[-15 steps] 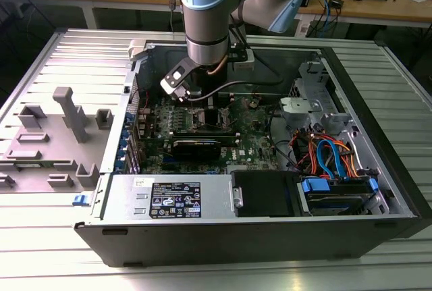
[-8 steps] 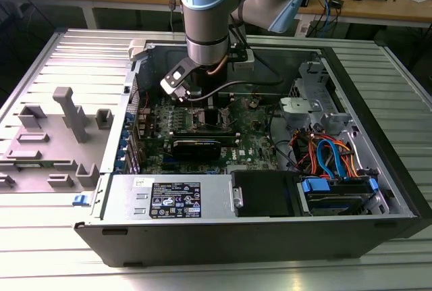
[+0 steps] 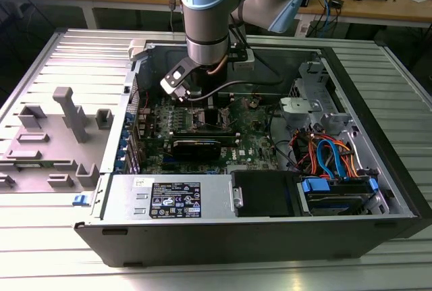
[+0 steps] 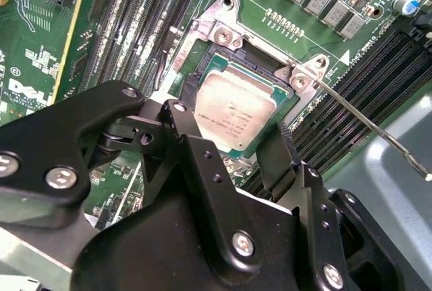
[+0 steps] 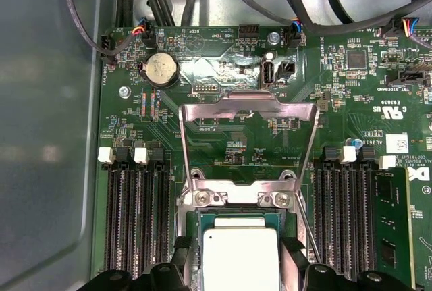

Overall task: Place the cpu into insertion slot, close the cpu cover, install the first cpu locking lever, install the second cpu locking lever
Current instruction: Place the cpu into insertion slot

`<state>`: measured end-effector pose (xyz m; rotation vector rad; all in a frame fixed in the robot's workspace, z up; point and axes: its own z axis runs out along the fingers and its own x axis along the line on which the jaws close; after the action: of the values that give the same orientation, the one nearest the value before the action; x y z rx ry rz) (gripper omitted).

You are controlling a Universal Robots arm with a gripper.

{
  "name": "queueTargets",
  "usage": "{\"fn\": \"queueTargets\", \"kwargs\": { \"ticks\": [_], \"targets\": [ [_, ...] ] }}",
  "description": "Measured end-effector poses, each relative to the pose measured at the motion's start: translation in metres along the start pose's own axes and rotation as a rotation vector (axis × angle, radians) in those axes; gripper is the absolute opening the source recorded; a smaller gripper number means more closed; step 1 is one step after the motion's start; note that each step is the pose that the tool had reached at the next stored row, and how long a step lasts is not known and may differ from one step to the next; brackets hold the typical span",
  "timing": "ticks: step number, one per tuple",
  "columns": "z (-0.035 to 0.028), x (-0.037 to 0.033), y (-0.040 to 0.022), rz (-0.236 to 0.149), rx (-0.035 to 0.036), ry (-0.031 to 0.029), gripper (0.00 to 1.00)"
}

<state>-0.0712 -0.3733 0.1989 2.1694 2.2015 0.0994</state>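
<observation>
Closest to the lens in the second wrist view: black links and screws of the gripper (image 4: 229,132). Grips, by the look of it, the cpu (image 4: 236,110) on two opposite edges, one finger hard against each side. Holds it level, down inside the insertion slot (image 4: 228,33), with the green border sitting square within the silvery rim.

Reads as the close of the placing step: chip in the socket, not yet let go. Leaves the cpu cover (image 5: 250,107) standing open beyond the hinge screws, its cut-out middle framing bare motherboard (image 5: 223,68). Leaves a locking lever (image 4: 368,124) swung out too, a thin wire over the memory slots (image 4: 368,75). Nothing closed or latched.

Calls, as a judgement, for a gentle parting of the fingers and a straight lift, with no sideways drag that could shift the chip on its contacts.

Tight at the sides: socket rim just beside each finger, and rows of memory slots flanking the socket on both sides. Free room mostly straight up, through the open top of the computer case (image 3: 270,237). Grey case wall (image 5: 47,136) near on one side of the board. Graphics card (image 3: 196,148) near the socket in the exterior view, with coloured cables (image 3: 331,156) well apart, toward the exterior view's right.
</observation>
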Motion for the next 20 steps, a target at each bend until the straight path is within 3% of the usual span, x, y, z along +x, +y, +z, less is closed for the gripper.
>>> {"fn": "queueTargets", "kwargs": {
  "ticks": [20],
  "targets": [
    [-0.0001,-0.0041,-0.0001,0.000,0.0000,0.0000,0.62]
  ]
}}
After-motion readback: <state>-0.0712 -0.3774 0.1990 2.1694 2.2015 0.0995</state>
